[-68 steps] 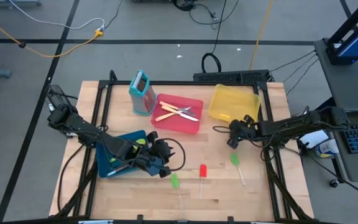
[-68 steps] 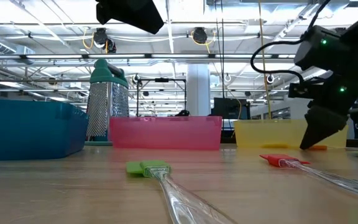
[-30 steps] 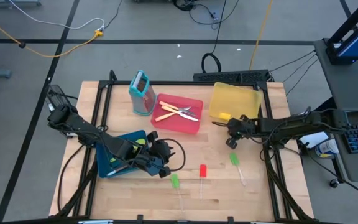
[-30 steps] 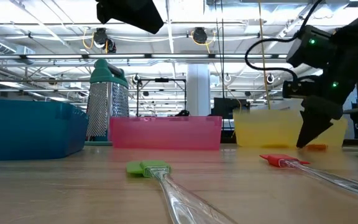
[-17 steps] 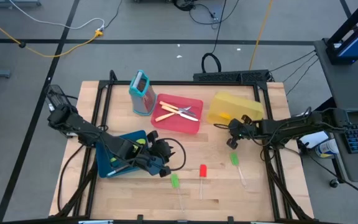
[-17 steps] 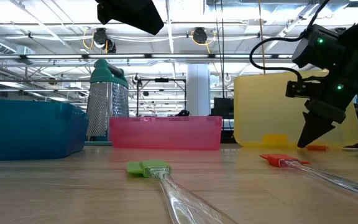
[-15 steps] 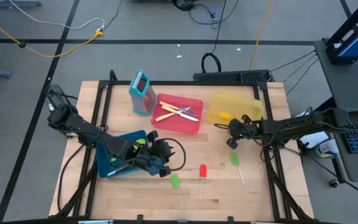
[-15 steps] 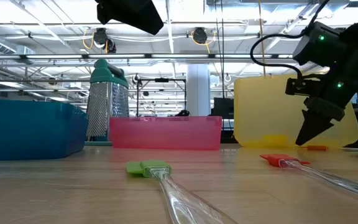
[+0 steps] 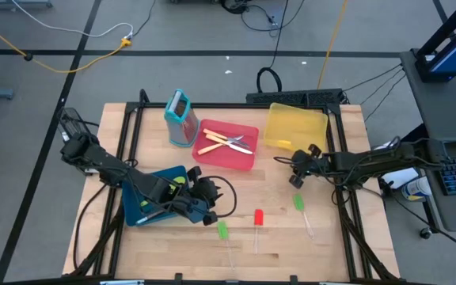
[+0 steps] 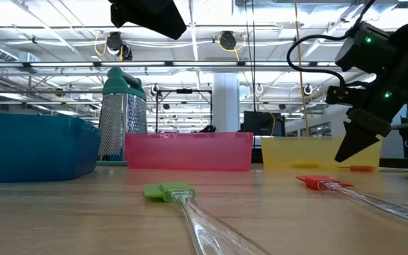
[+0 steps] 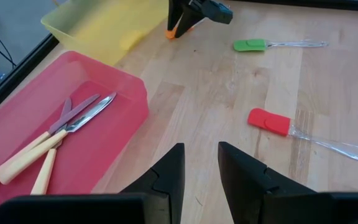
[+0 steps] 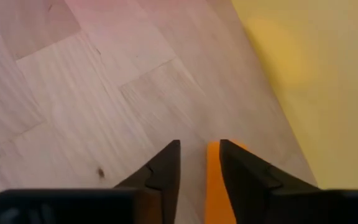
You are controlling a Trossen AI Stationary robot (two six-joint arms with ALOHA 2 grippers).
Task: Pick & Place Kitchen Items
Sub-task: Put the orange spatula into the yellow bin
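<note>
Wooden tabletop [image 9: 165, 245] is lying under both arms, with a workshop of ceiling beams and lights showing beyond its far edge in the low view. Near the front, three clear-handled spatulas are resting flat, their long axes running roughly near to far with the coloured heads toward the far side: a green spatula [image 9: 222, 230] on the left, a red spatula [image 9: 258, 218] in the middle, and a second green spatula [image 9: 298, 203] on the right, each well apart from the others. An orange piece [image 12: 214, 186] is lying on the wood just beside the yellow tray [image 9: 294, 129], its long axis running up and down in the right wrist view. The right gripper [image 9: 297, 179] is hanging low over that piece, its fingers standing slightly apart, the right-hand one over it; whether they are touching it cannot be told. Cream-handled knives [image 9: 224, 142] are lying crossed in the red tray [image 9: 244, 161], handles toward the left. A teal grater [image 9: 180, 117] is standing upright just left of the red tray. The left gripper [image 9: 209, 207] is waiting beside the blue tray [image 9: 137, 212], its fingers parted by a narrow gap and pinching nothing.
</note>
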